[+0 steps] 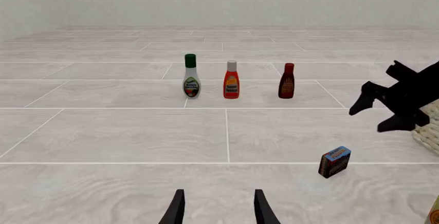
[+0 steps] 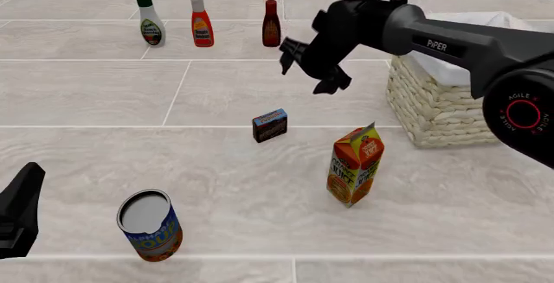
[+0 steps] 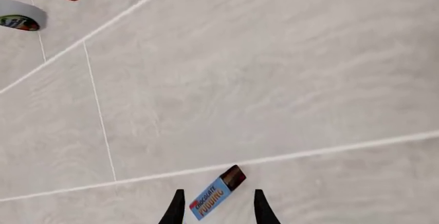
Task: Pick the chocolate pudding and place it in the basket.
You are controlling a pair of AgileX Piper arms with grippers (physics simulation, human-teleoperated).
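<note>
Floor (image 2: 216,95) pale tile, grey grout; pudding (image 2: 270,125) upright nr grout line.

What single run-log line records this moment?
right gripper: open, above chocolate pudding | left gripper: open, idle | basket: pudding not inside

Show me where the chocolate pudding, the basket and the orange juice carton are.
chocolate pudding (image 2: 270,125): front view, on its dark front face.
basket (image 2: 437,111): front view, on its woven side wall.
orange juice carton (image 2: 355,166): front view, on its orange front panel.
</note>
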